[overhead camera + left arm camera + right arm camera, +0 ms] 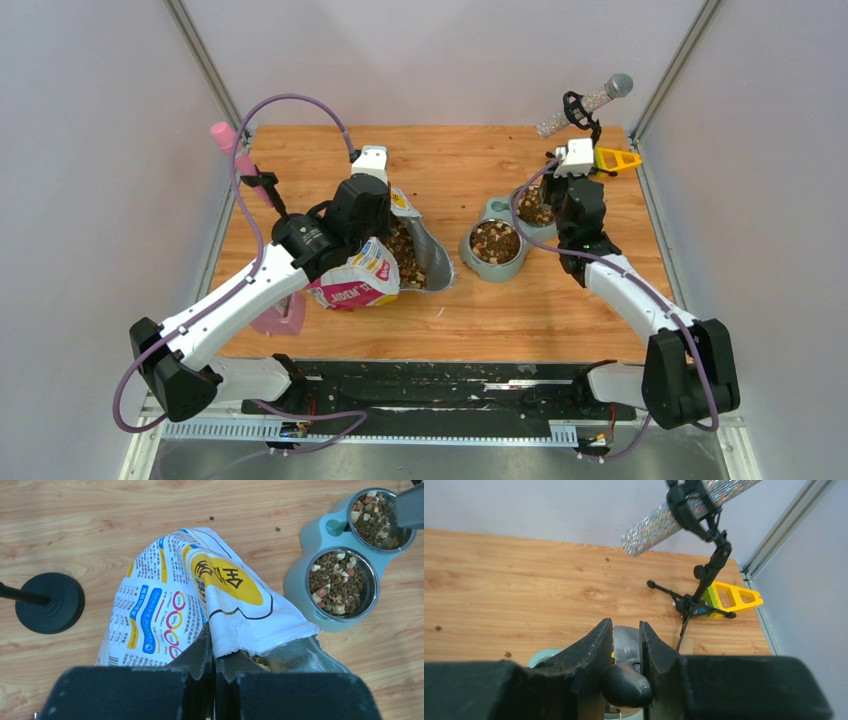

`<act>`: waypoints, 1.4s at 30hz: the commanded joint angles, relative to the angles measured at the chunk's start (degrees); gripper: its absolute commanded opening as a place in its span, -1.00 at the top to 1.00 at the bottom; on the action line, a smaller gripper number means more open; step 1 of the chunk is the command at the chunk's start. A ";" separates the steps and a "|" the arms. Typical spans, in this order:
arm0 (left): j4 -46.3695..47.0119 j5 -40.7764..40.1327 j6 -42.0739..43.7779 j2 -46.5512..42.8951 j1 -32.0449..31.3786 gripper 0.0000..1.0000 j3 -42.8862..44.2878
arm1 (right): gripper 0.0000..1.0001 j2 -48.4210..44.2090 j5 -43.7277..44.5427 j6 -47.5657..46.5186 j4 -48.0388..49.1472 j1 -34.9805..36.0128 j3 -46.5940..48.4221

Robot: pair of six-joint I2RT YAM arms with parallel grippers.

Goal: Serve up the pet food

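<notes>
Nearest: one printed bag (165,605) lying open on tabletop (75,520), torn rim pinched flat in closed left pincer (214,652), pet food (405,255) inside its mouth. Beyond: one pale double feeder (300,580), two steel bowls (374,587), both filled with pet food. At farther bowl: one grey scoop (409,507), handle clamped in right pincer (626,645). Farthest: one pink microphone (232,148), one glittery microphone (590,100), each on a stand.

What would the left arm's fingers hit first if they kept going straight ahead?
The bag. The left gripper has its fingers shut on the torn rim and points down along the printed side, so it would likely press into the bag, then the wooden table. Depth is hard to judge.
</notes>
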 commanded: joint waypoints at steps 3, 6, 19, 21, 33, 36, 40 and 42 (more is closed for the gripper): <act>7.25 -2.78 0.47 -0.98 -0.05 1.00 3.42 | 1.00 -10.43 5.43 14.73 -4.91 -0.05 5.24; 7.20 -3.49 0.56 -0.50 -0.05 1.00 3.91 | 1.00 -15.72 3.29 30.13 -20.00 -0.06 10.48; 6.03 -4.77 0.59 3.06 0.03 1.00 7.73 | 1.00 -25.28 -19.11 43.18 -26.72 25.25 12.34; 5.76 -4.60 0.45 3.46 0.03 1.00 8.21 | 1.00 -22.27 -9.82 40.36 -26.70 33.10 12.94; 3.74 -4.29 -0.28 3.83 0.02 1.00 9.29 | 1.00 -8.31 22.77 26.84 -15.23 48.31 15.48; 3.67 -4.42 -0.35 3.46 0.04 1.00 9.26 | 1.00 -10.39 23.75 25.91 -13.68 48.31 13.43; 3.19 -4.06 -1.11 3.82 0.02 1.00 10.20 | 1.00 -6.81 27.51 22.37 -8.76 48.94 11.30; 2.23 -4.51 -1.84 4.43 0.01 1.00 11.27 | 1.00 -2.76 32.20 17.45 -2.65 50.45 11.21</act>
